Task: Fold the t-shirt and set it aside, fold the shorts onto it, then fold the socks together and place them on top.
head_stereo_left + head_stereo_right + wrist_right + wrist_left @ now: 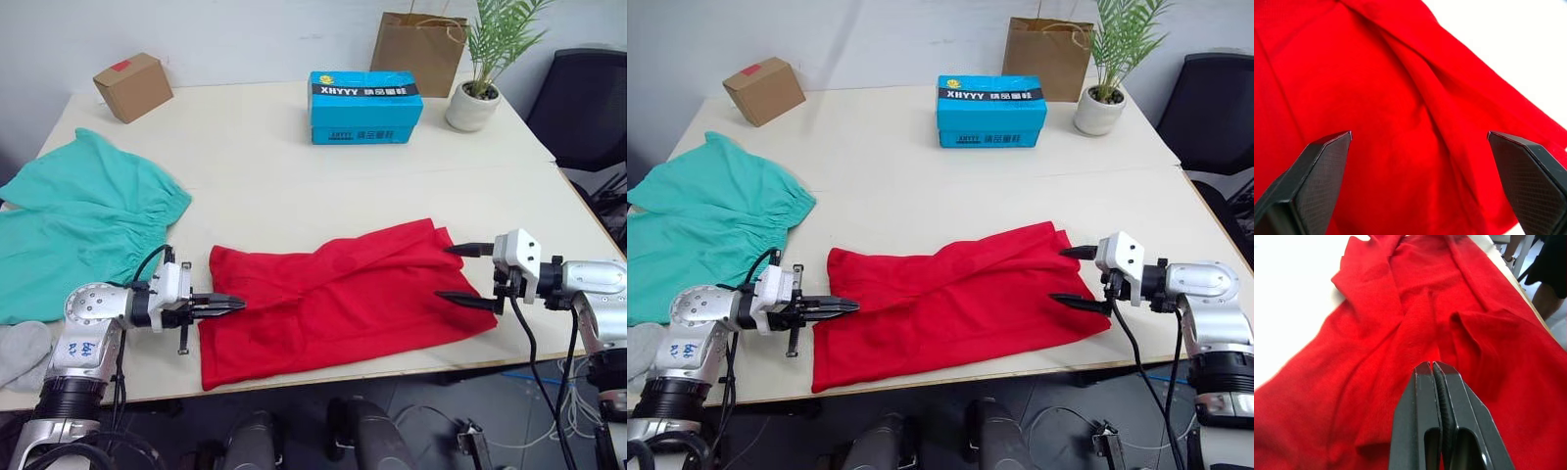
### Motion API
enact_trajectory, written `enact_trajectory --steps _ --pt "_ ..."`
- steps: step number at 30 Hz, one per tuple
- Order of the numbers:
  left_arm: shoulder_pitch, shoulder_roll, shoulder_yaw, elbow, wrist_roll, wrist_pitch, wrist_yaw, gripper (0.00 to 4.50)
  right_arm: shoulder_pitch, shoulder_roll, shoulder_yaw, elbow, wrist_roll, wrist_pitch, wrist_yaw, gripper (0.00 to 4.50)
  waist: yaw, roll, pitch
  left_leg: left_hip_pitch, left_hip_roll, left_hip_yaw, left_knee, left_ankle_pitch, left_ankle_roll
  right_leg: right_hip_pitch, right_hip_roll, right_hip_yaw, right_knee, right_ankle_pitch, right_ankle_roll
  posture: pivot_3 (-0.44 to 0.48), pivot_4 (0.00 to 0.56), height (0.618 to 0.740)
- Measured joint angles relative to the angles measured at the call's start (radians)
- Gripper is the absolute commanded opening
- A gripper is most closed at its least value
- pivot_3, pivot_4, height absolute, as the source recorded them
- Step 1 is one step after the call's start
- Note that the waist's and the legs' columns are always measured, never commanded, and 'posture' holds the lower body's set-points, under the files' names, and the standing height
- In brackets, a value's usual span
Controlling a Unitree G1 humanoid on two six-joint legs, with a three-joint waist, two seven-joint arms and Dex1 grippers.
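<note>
Along the pale surface's (294, 186) near edge, our closed, empty left claw (231, 305) and wide-open right claw (458, 274) should pinch matching ends of the plain red cloth t-shirt (338, 299) before folding.

1. The t-shirt (343, 299), soft matt red cloth, lies creased along the tabletop's (294, 186) front edge; that top is smooth, pale and faintly sheened.
2. The shorts (78, 220), matt teal cloth with a gathered waistband, drape over the left edge.
3. Fuzzy grey socks (22, 351) sit at the front left corner.
4. The left gripper (235, 305) has smooth black fingers (1422, 421), its wrist brushed metal.
5. The right gripper's (458, 274) fingers (1317, 166) show a fine woven texture.
6. At the far edge: a matt cardboard box (133, 86), a glossy blue carton (364, 106), a brown paper bag (419, 49).
</note>
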Motion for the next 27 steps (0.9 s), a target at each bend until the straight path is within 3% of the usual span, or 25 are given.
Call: enact_trajectory --steps 11,16,20,22,25,27 --pt "0.117 0.043 0.056 -0.077 -0.024 0.029 0.02 0.05 0.046 -0.007 -0.026 -0.036 0.016 0.032 -0.03 4.5 0.002 0.0 0.0 0.0 0.0 0.0 0.0 -0.002 0.003 0.0 0.0 0.0 -0.001 0.0 0.0 0.0 0.15 0.74" --pt "0.158 0.083 0.059 -0.173 -0.065 0.217 0.076 1.13 0.068 -0.008 -0.033 -0.068 0.037 0.067 -0.039 4.5 0.001 0.0 0.0 0.0 0.0 -0.001 0.0 -0.002 0.003 0.0 0.0 0.0 -0.001 0.0 0.0 0.0 0.15 0.74" --pt "0.189 0.148 0.128 -0.245 -0.166 0.409 0.107 2.4 0.072 -0.007 -0.074 -0.144 0.108 0.172 -0.076 4.5 -0.002 0.0 0.0 0.0 0.001 -0.001 -0.002 -0.002 0.002 -0.001 0.001 0.0 -0.001 0.0 0.0 0.0 0.15 0.74" --pt "0.201 0.204 0.186 -0.281 -0.279 0.559 0.102 2.4 0.072 -0.007 -0.087 -0.202 0.148 0.232 -0.09 4.5 -0.001 0.0 0.0 0.0 0.002 -0.001 -0.002 -0.002 0.001 0.0 0.001 0.0 -0.001 -0.001 -0.001 0.0 0.15 0.74" --pt "0.137 0.187 0.264 -0.307 -0.395 0.683 0.159 2.45 0.067 0.005 -0.089 -0.257 0.186 0.308 -0.122 3.89 0.004 0.001 0.0 0.001 0.002 -0.002 -0.002 -0.002 0.001 0.001 0.001 0.0 -0.001 -0.001 -0.001 0.0 0.15 0.74" --pt "0.089 0.139 0.27 -0.308 -0.416 0.696 0.216 2.05 0.046 0.022 -0.077 -0.259 0.182 0.324 -0.154 3.19 0.006 0.001 0.0 0.0 0.001 -0.003 -0.002 -0.002 0.002 0.002 0.001 0.0 -0.002 0.0 -0.001 0.0 0.15 0.74"
